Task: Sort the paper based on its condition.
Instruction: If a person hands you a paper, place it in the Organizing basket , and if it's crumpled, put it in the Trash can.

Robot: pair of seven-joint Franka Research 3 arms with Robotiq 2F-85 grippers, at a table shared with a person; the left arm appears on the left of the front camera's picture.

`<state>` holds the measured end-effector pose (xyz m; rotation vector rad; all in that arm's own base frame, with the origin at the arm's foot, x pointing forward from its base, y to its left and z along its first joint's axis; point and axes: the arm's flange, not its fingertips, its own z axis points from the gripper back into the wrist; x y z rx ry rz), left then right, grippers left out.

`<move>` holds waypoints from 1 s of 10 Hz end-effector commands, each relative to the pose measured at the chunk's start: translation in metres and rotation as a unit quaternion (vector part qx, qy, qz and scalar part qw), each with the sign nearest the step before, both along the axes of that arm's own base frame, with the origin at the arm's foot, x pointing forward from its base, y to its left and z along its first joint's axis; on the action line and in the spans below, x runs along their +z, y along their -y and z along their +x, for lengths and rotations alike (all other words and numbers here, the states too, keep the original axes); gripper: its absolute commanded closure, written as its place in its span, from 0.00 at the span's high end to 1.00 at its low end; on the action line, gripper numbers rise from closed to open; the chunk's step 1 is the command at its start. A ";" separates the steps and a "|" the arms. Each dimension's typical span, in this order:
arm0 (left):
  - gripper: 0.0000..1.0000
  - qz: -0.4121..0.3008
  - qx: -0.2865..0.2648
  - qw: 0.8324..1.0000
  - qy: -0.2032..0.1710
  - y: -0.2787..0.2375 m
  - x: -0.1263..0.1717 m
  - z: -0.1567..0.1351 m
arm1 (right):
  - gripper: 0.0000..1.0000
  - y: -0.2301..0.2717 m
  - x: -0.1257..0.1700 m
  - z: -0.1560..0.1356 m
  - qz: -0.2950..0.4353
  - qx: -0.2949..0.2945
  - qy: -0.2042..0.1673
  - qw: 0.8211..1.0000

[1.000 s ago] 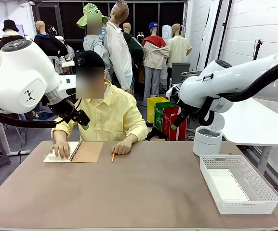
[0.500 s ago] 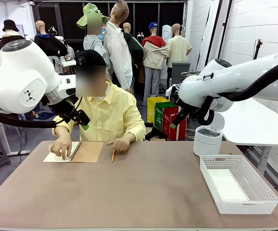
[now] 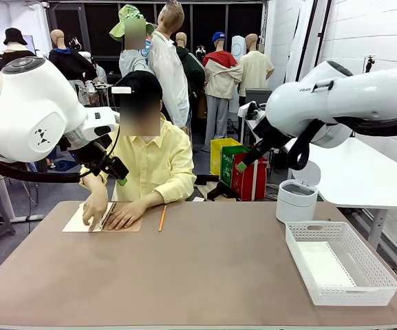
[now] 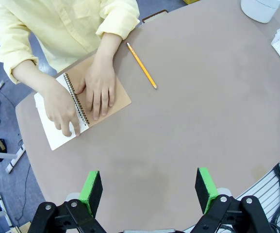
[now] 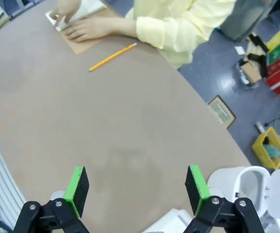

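Heads up on the hard-to-read bits first. The paper (image 4: pixel 50 132) is the white page sticking out past the spiral of the notebook (image 4: pixel 118 97), at the far left of the table (image 3: pixel 205 275). One person's hand (image 4: pixel 62 109) sits right on it, so you can't tell whether it's loose or bound in. The other hand (image 4: pixel 100 90) lies flat on the tan cover. There's also what looks like a white sheet (image 3: pixel 325 265) lying flat in the basket (image 3: pixel 353 299); the mesh walls hide its edges. In the left wrist view the basket is cut off at the frame edge.

Room-wise, you've got a wide bare stretch of brown tabletop between notebook and basket. A pencil (image 4: pixel 140 64) lies just beside the notebook, not touching it. The basket sits close to the near right edge, with a white bin (image 3: pixel 296 201) behind it by the far right corner.

Both arms hang high above the table with their wrist cameras looking down on it. The left gripper (image 4: pixel 148 190) has its jaws wide apart with nothing between them, and it's the same with the right gripper (image 5: pixel 136 190).
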<state>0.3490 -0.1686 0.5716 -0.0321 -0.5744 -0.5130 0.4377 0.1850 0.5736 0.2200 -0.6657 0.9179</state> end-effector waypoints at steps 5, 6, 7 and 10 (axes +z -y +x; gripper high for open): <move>1.00 0.003 -0.002 1.000 0.001 -0.001 0.000 0.000 | 1.00 -0.003 -0.015 -0.027 -0.001 0.080 -0.027 0.996; 1.00 0.003 -0.002 1.000 0.001 -0.001 0.000 0.000 | 1.00 -0.004 -0.017 -0.028 -0.002 0.084 -0.029 0.996; 1.00 0.003 -0.002 1.000 0.001 -0.001 0.000 0.000 | 1.00 -0.005 -0.017 -0.031 -0.001 0.087 -0.028 0.996; 1.00 0.003 -0.002 1.000 0.001 -0.001 0.000 0.000 | 1.00 -0.009 -0.013 -0.030 -0.013 0.072 -0.031 0.997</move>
